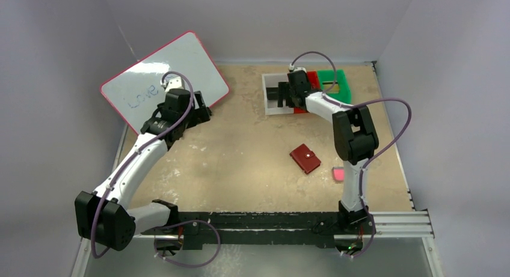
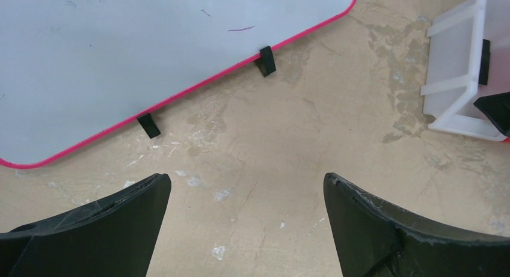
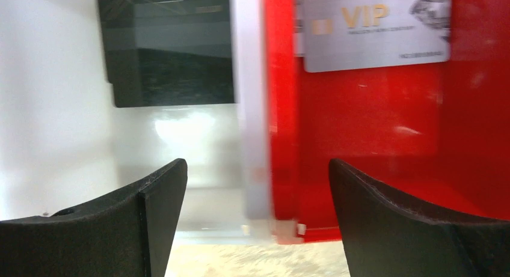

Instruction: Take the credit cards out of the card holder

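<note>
The card holder point(image 1: 305, 158), a small dark red wallet with a snap tab, lies shut on the table right of centre. My right gripper point(image 1: 287, 95) is open and empty over the bins at the back, its fingertips point(image 3: 171, 175) straddling the wall between the white bin and the red bin. A black credit card point(image 3: 168, 54) lies in the white bin point(image 3: 54, 109). A silver-grey credit card marked VIP point(image 3: 376, 27) lies in the red bin point(image 3: 373, 127). My left gripper point(image 1: 201, 115) is open and empty point(image 2: 246, 181) above bare table by the whiteboard.
A pink-rimmed whiteboard point(image 1: 162, 73) leans at the back left, on black feet point(image 2: 148, 125). The white bin point(image 1: 269, 109), the red bin point(image 1: 313, 79) and a green bin point(image 1: 337, 82) stand in a row at the back. A small pink block point(image 1: 338, 174) lies near the right arm.
</note>
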Controlling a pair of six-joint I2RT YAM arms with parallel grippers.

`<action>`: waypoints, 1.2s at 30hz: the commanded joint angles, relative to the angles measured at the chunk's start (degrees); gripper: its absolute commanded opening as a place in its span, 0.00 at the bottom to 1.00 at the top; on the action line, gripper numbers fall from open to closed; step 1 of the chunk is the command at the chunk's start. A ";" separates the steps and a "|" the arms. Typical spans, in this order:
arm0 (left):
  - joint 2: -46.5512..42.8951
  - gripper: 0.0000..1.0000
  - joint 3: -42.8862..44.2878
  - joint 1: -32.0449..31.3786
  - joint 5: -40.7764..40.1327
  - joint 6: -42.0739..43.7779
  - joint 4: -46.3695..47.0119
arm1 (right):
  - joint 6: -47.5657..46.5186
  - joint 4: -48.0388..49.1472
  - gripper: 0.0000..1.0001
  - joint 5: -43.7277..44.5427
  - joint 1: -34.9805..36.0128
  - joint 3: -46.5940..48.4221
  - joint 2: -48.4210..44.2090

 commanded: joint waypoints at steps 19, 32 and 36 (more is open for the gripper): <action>-1.23 1.00 -2.56 0.04 -3.13 1.15 0.11 | 23.31 -3.84 0.90 5.80 22.50 -1.43 -4.04; -3.80 1.00 -3.68 0.05 -5.93 0.16 0.16 | 25.13 -6.22 0.93 7.59 28.92 2.10 -5.96; -3.89 1.00 -3.88 0.06 -5.31 0.28 0.63 | 21.64 -6.92 0.97 9.81 28.83 2.39 -9.65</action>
